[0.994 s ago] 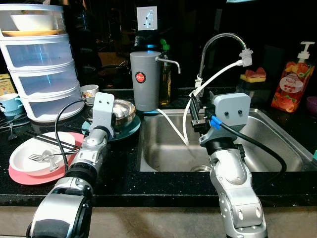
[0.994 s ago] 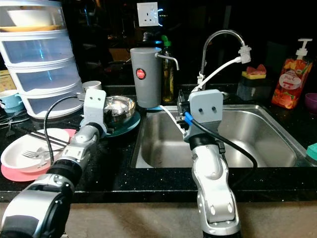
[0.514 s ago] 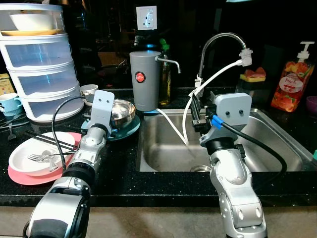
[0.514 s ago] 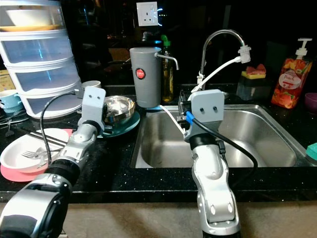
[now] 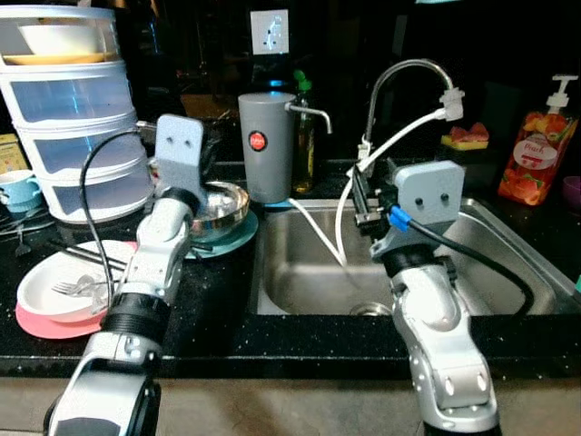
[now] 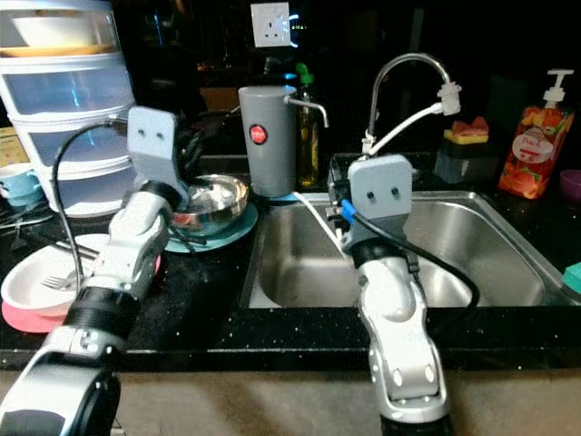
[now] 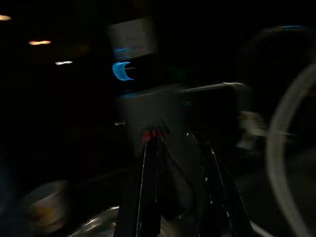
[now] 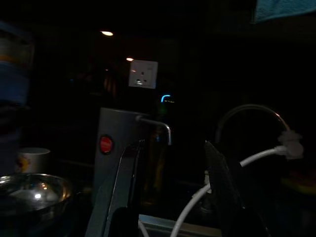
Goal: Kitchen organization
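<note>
Red round label, unreadable, on grey dispenser; shiny steel bowl on teal plate; left gripper and right gripper fingers apart.

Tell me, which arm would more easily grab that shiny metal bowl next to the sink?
Probably the left. Its claw is raised right by the steel bowl on the teal plate, fingers apart. The right claw is over the sink, farther away.
</note>
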### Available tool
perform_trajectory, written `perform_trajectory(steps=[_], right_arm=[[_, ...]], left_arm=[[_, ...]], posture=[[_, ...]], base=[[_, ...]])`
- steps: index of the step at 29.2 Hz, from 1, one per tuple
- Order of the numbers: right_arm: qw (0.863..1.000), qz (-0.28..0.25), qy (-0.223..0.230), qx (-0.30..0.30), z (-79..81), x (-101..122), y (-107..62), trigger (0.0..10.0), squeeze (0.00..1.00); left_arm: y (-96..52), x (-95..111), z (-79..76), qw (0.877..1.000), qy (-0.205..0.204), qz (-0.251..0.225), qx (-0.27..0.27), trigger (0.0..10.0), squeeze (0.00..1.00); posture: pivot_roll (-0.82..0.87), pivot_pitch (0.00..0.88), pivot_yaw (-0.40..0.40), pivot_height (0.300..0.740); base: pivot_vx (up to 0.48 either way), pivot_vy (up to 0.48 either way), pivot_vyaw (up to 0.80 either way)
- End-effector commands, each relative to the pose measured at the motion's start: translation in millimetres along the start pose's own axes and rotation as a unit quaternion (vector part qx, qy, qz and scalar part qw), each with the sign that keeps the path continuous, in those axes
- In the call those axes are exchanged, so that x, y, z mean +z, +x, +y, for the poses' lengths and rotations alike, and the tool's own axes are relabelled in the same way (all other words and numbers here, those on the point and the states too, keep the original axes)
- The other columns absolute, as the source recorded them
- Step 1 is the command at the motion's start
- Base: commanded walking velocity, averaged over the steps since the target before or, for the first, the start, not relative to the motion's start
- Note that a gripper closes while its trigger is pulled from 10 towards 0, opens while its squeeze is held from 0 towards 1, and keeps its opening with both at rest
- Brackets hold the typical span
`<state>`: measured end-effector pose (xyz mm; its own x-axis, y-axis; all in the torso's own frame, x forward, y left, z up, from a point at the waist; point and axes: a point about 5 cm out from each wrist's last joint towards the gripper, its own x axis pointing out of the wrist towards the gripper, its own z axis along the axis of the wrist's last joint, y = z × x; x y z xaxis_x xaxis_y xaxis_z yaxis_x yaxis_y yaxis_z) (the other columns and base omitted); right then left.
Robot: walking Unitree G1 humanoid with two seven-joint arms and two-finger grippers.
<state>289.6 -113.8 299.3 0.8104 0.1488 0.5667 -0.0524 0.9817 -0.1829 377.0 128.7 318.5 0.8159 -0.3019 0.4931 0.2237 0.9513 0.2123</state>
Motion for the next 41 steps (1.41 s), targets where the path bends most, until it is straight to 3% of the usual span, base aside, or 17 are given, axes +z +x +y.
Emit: perform_trajectory(steps=[1,9,10,11,12,17,18,20,21,26,27,28,29,37,39,40,41], right_arm=[[1.0,-0.006,-0.001,0.007,1.4,1,0.7,10.0,0.0],[1.0,-0.005,0.001,0.006,0.9,0,2.3,10.0,0.0],[1.0,-0.006,0.001,0.007,1.1,0,3.1,10.0,0.0],[1.0,-0.006,0.001,0.007,1.1,0,3.1,10.0,0.0],[1.0,-0.006,0.0,0.006,1.1,-1,3.4,10.0,0.0],[1.0,-0.005,-0.002,-0.001,-0.4,-1,1.2,10.0,0.0],[1.0,-0.004,-0.003,-0.002,-0.6,-1,0.5,10.0,0.0],[1.0,-0.004,-0.003,-0.002,-0.6,-1,0.5,10.0,0.0],[1.0,-0.004,-0.004,-0.004,-0.9,-1,-0.3,10.0,0.0],[1.0,-0.004,-0.009,-0.011,-3.7,0,-2.6,10.0,0.0],[1.0,-0.003,-0.01,-0.013,-4.7,0,-3.2,10.0,0.0],[1.0,-0.003,-0.011,-0.014,-5.3,-1,-3.5,10.0,0.0],[1.0,-0.003,-0.012,-0.015,-5.8,-1,-3.7,10.0,0.0],[1.0,-0.003,-0.011,-0.014,-4.9,-1,-3.3,10.0,0.0],[1.0,-0.004,-0.008,-0.01,-3.2,-2,-2.6,10.0,0.0],[1.0,-0.004,-0.008,-0.008,-2.4,-1,-2.1,10.0,0.0],[1.0,-0.004,-0.008,-0.008,-2.4,-1,-2.1,10.0,0.0]], left_arm=[[-6.1,-5,-13.3,0.998,-0.006,0.021,-0.058,10.0,0.0],[-5.4,12,-36.3,0.991,-0.035,-0.038,-0.122,10.0,0.0],[-7.4,-9,-54.6,0.978,-0.09,0.059,-0.178,10.0,0.0],[-7.4,-9,-54.6,0.978,-0.09,0.059,-0.178,10.0,0.0],[-11.8,-40,-65.7,0.972,-0.064,0.139,-0.18,10.0,0.0],[-27.6,-74,-88.7,0.948,-0.085,0.218,-0.217,10.0,0.0],[-33.0,-83,-94.4,0.942,-0.077,0.234,-0.226,10.0,0.62],[-33.0,-83,-94.4,0.942,-0.077,0.234,-0.226,10.0,0.62],[-37.1,-90,-98.2,0.939,-0.07,0.246,-0.229,10.0,1.0],[-26.7,-76,-92.1,0.957,-0.083,0.19,-0.202,10.0,1.0],[-19.8,-65,-83.9,0.965,-0.086,0.16,-0.188,10.0,0.85],[-15.2,-58,-78.6,0.969,-0.086,0.144,-0.179,10.0,0.85],[-4.9,-50,-57.7,0.981,-0.048,0.131,-0.135,10.0,0.0],[5.9,-49,-11.0,0.985,0.052,0.165,-0.025,10.0,0.0],[1.9,-59,1.2,0.97,0.147,0.195,-0.013,10.0,0.0],[-0.7,-63,1.9,0.957,0.214,0.196,-0.028,10.0,1.0],[-0.7,-63,1.9,0.957,0.214,0.196,-0.028,10.0,1.0]], posture=[[-0.03,0.0,0.015,0.74],[-0.02,0.0,0.008,0.74],[-0.03,0.0,0.009,0.74],[-0.03,0.0,0.009,0.74],[-0.03,0.0,0.016,0.74],[-0.04,0.0,0.022,0.74],[-0.05,0.0,0.03,0.74],[-0.05,0.0,0.03,0.74],[-0.06,0.0,0.035,0.74],[-0.07,0.0,0.043,0.74],[-0.07,0.0,0.043,0.74],[-0.07,0.0,0.044,0.74],[-0.07,0.0,0.044,0.74],[-0.06,0.0,0.036,0.74],[-0.06,0.0,0.033,0.74],[-0.06,0.0,0.032,0.74],[-0.06,0.0,0.032,0.74]], base=[[0.0,0.0,0.0],[0.0,0.0,0.0],[0.0,0.0,0.0],[0.0,0.0,0.0],[0.0,0.0,0.0],[0.0,0.0,0.0],[0.0,0.0,0.0],[0.0,0.0,0.0],[0.0,0.0,0.0],[0.0,0.0,0.0],[0.0,0.0,0.0],[0.0,0.0,0.0],[0.0,0.0,0.0],[0.0,0.0,0.0],[0.0,0.0,0.0],[0.0,0.0,0.0],[0.0,0.0,0.0]])
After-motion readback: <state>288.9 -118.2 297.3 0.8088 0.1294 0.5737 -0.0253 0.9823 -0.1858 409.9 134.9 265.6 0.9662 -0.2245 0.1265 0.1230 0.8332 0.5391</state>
